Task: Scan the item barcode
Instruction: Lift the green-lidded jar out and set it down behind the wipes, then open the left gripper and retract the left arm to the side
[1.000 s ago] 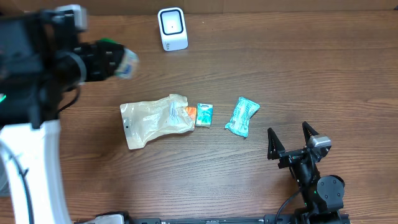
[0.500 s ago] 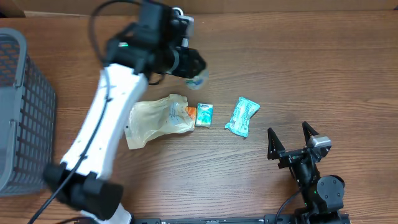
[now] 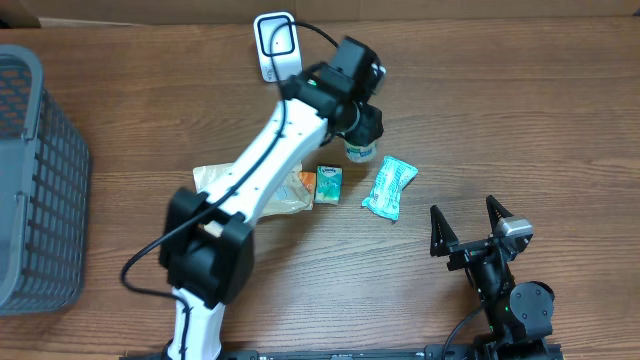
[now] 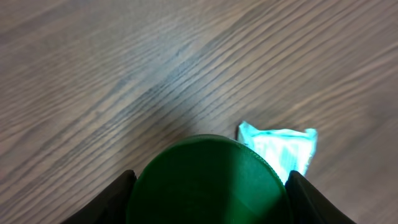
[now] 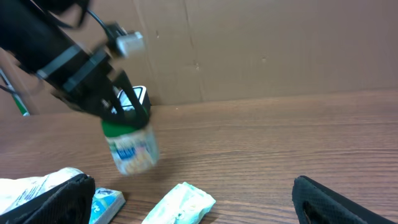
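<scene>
Bottle point(image 3: 361, 150) with a green cap point(image 4: 208, 180) and a blue-and-white label hangs from the left gripper point(image 5: 126, 115), whose fingers point(image 4: 118, 196) are clamped on either side of the cap; seen from the right wrist it is cap up, a little tilted, and lifted off the table point(image 3: 520, 110); in the overhead view it lies to the lower right of the white scanner point(image 3: 277, 45), near it but apart, and just beside the upper end of the teal packet point(image 3: 389, 187); the packet lies flat on the table, with a small teal box point(image 3: 328, 184) to its left and a crumpled clear bag point(image 3: 208, 178) beyond that, partly hidden under the left arm; a grey basket point(image 3: 40, 180) stands at the far left edge; the right gripper point(image 3: 467, 222) is raised above the table near the front right, well apart from the bottle, its fingers spread wide and holding nothing
</scene>
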### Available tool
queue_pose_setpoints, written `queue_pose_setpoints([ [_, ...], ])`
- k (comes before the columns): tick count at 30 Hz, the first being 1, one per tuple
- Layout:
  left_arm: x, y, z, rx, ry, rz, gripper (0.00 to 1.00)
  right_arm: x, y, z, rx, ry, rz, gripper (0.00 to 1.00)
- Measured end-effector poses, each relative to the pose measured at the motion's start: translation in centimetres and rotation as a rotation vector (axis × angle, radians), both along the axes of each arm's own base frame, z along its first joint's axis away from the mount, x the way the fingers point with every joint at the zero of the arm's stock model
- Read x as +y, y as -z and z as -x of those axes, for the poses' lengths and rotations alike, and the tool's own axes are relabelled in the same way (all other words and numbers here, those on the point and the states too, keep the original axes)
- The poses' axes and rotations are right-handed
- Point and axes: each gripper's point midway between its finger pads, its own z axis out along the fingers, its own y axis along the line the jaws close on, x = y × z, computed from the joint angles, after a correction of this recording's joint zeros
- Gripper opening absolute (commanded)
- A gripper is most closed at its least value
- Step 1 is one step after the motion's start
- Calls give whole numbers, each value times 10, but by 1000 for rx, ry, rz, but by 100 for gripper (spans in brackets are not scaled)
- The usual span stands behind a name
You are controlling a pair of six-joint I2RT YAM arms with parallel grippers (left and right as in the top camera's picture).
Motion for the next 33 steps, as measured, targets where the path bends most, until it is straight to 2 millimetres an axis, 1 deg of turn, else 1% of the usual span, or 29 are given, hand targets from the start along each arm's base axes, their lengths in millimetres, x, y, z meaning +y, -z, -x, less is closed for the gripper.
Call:
queue_pose_setpoints([
  [4,-6,26,-6,8,-30,-32,33,0,0,0,0,0,0,100],
  [7,-6,42,-11,20,-64,-43,33,0,0,0,0,-1,0,100],
  [11,-3,53,-11,41,-87,-57,34,0,0,0,0,0,0,100],
  [12,-3,53,-10,43,-90,-57,36,0,0,0,0,0,0,100],
  [13,-3,54,-10,45,-94,-57,39,0,0,0,0,0,0,100],
  [17,-3,54,-10,51,-104,-55,62,0,0,0,0,0,0,100],
  [22,-4,54,-9,55,-106,-49,71,0,0,0,0,0,0,100],
  [24,-5,54,-8,58,-104,-48,72,0,0,0,0,-1,0,100],
  [27,0,51,-7,77,-109,-52,73,0,0,0,0,0,0,100],
  [29,3,44,-6,92,-113,-51,74,0,0,0,0,0,0,100],
  [31,9,26,-10,90,-125,-41,77,0,0,0,0,-1,0,100],
  [33,18,-1,-14,73,-134,-27,84,0,0,0,0,0,0,100],
])
